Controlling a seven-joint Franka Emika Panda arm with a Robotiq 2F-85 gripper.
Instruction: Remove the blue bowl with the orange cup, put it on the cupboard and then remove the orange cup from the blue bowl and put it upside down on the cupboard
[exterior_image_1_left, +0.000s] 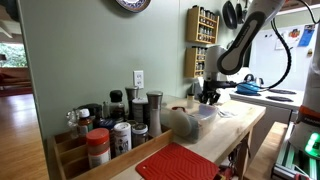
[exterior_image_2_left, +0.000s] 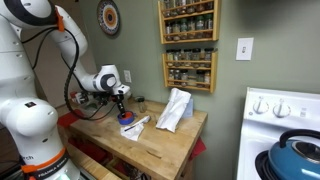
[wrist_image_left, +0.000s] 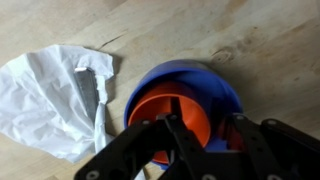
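The blue bowl (wrist_image_left: 215, 78) sits on the pale wood top of the cupboard (wrist_image_left: 270, 40) with the orange cup (wrist_image_left: 160, 108) upright inside it. My gripper (wrist_image_left: 205, 122) hangs right over them, partly open. One finger reaches into the cup and the other stands outside the cup's wall, inside the bowl. In an exterior view the bowl (exterior_image_2_left: 128, 121) lies under the gripper (exterior_image_2_left: 122, 104) near the cupboard's (exterior_image_2_left: 160, 142) far end. In an exterior view a clear plastic tub stands in front of the bowl.
A crumpled white plastic bag (wrist_image_left: 50, 95) lies beside the bowl and shows in an exterior view (exterior_image_2_left: 175, 110). Spice jars (exterior_image_1_left: 110, 128) and a red ridged mat (exterior_image_1_left: 180, 163) sit at the near end. A wall spice rack (exterior_image_2_left: 188, 45) and a blue kettle (exterior_image_2_left: 295, 158) are nearby.
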